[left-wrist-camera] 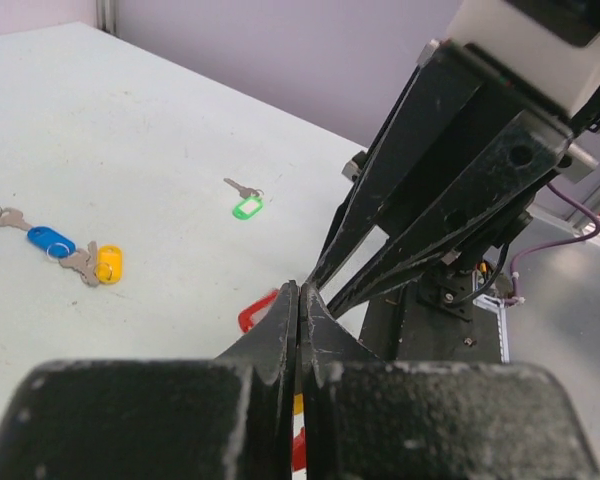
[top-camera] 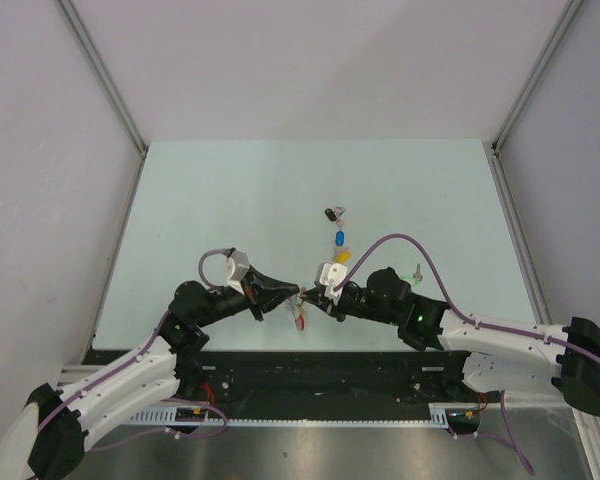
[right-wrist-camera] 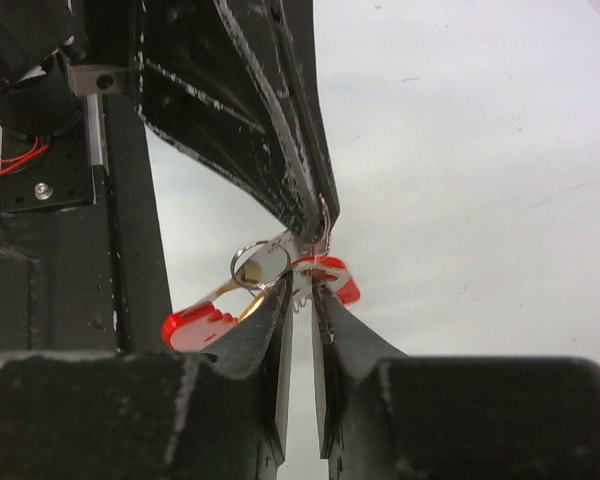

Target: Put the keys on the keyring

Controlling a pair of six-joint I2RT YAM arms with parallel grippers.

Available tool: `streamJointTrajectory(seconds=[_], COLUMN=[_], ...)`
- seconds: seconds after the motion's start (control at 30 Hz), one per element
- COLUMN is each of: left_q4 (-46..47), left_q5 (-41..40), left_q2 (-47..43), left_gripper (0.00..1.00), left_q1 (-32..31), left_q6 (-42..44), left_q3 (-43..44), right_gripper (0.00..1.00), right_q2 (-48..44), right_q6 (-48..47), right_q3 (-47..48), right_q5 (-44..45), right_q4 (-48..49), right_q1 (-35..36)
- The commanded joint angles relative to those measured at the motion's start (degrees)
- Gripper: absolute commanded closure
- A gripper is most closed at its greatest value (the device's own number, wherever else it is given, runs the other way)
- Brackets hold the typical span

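keyring [right-wrist-camera: 260, 265] hung over the table's [top-camera: 230, 200] near middle, pinched in the closed left gripper [left-wrist-camera: 298, 292], right gripper [right-wrist-camera: 300, 292] tips a crack apart right against it, loose keys [top-camera: 341, 239] just behind, plenty of bare table beyond, both arms raised, stretched inward, nose to nose

Work cell seen from above. A pale mint-green tabletop [top-camera: 230, 190] filled the middle of the view and was closed in on three sides by plain, matt, grey-white panels: back wall [top-camera: 320, 60], left wall [top-camera: 40, 200] and right wall [top-camera: 570, 220]. Silver metal struts [top-camera: 100, 75] ran along both rear corners where the panels met. A black strip [top-camera: 320, 375] lay along the table's near edge, with a white toothed duct [top-camera: 310, 422] and a brushed metal surface [top-camera: 330, 455] below it. Lighting was even and diffuse, and shadows were soft.
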Motion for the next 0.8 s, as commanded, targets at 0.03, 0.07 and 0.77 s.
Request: streamJointTrajectory(seconds=[0.03, 0.07, 0.77], left_q4=[5.3, 5.2, -12.8], left_q5=[-0.1, -0.1, 7.8], left_q2=[-1.1, -1.0, 0.4], left_gripper=[1.00, 1.00, 1.00], left_q1=[-0.4, -0.4, -0.4], left_q6=[-0.5, -0.4, 10.6], left_q3=[1.4, 1.5, 9.7], right_gripper=[0.78, 0.77, 0.55], right_q2=[-0.3, -0.4, -7.9], right_q6=[1.2, 1.3, -2.1], right_q3=[-0.5, -0.5, -0.1], right_q5=[-0.1, -0.1, -4.8], right_q4=[1.4, 1.5, -4.1], right_q1=[0.7, 0.6, -1.5])
